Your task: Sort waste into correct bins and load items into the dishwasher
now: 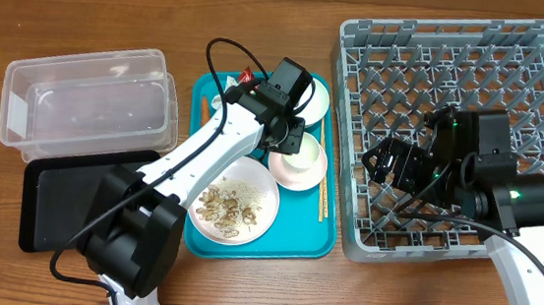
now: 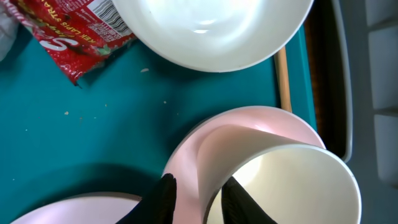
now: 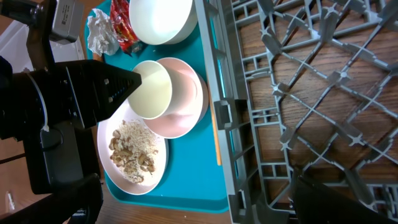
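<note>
My left gripper (image 2: 202, 202) is closing on the small white cup (image 2: 292, 180), one finger (image 2: 163, 200) outside its wall and the other inside. The cup (image 1: 299, 153) stands in a shallow pinkish-white bowl (image 3: 189, 102) on the teal tray (image 1: 294, 235). Behind it sit a white bowl (image 1: 313, 97), the red wrapper (image 2: 74, 37) and the foil ball (image 3: 99, 34). Beige food scraps lie on the white plate (image 1: 233, 206). Chopsticks (image 1: 324, 192) lie along the tray's right edge. My right gripper (image 1: 384, 167) hangs open and empty over the grey dishwasher rack (image 1: 466, 81).
The clear tub (image 1: 89, 102) stands at the left, with the flat black tray (image 1: 65, 199) in front of it. The rack's grey wall (image 3: 227, 118) rises just right of the teal tray. Bare wooden table surrounds them.
</note>
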Available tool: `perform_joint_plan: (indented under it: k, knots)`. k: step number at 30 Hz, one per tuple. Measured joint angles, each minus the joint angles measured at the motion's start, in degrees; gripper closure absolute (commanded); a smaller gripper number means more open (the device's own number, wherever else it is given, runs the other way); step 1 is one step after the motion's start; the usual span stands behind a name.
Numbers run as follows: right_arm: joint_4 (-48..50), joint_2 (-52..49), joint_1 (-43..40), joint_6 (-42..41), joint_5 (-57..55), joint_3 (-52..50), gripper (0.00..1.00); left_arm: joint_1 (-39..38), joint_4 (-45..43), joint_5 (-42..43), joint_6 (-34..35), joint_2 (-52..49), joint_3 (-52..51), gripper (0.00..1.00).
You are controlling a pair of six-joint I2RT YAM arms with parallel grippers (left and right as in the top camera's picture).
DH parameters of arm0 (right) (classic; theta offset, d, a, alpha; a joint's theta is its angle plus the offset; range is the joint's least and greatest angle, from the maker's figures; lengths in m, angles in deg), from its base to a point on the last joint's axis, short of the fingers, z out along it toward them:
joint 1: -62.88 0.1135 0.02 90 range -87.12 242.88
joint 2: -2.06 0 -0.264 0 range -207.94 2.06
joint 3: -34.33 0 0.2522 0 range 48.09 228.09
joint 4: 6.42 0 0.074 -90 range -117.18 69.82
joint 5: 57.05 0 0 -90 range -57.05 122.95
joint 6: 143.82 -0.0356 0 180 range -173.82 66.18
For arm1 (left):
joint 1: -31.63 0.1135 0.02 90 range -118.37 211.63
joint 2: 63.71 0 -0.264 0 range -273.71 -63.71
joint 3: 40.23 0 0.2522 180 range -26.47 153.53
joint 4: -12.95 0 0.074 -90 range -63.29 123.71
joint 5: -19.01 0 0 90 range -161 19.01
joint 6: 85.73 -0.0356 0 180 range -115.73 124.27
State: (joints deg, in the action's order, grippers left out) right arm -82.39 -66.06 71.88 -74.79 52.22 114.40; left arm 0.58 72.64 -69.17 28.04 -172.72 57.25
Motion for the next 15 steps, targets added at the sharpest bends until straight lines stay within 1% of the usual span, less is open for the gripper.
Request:
perform_joint_plan:
  k: [1, 2, 7, 10, 12, 15]
  knots:
    - [0.00, 0.00, 0.00, 0.02, 0.02, 0.00, 0.00, 0.00, -0.02, 0.02, 0.28, 0.00, 0.00, 0.94]
    - [-0.09, 0.00, 0.00, 0.00, 0.00, 0.00, 0.00, 0.00, -0.02, 0.02, 0.22, 0.00, 0.00, 0.96]
    - [-0.39, 0.00, 0.00, 0.00, 0.00, 0.00, 0.00, 0.13, 0.28, 0.72, 0.24, 0.00, 0.02, 0.96]
    - [-0.39, 0.00, 0.00, 0.02, 0.00, 0.00, 0.00, 1.18, 2.23, 2.47, 0.31, 0.00, 0.31, 0.96]
    - [-0.37, 0.00, 0.00, 0.02, 0.02, 0.00, 0.00, 2.71, 3.96, 4.00, 0.31, 0.07, 0.90, 0.96]
    - [-0.39, 0.00, 0.00, 0.00, 0.00, 0.00, 0.00, 6.97, 6.12, 8.57, 0.00, 1.31, 1.99, 0.96]
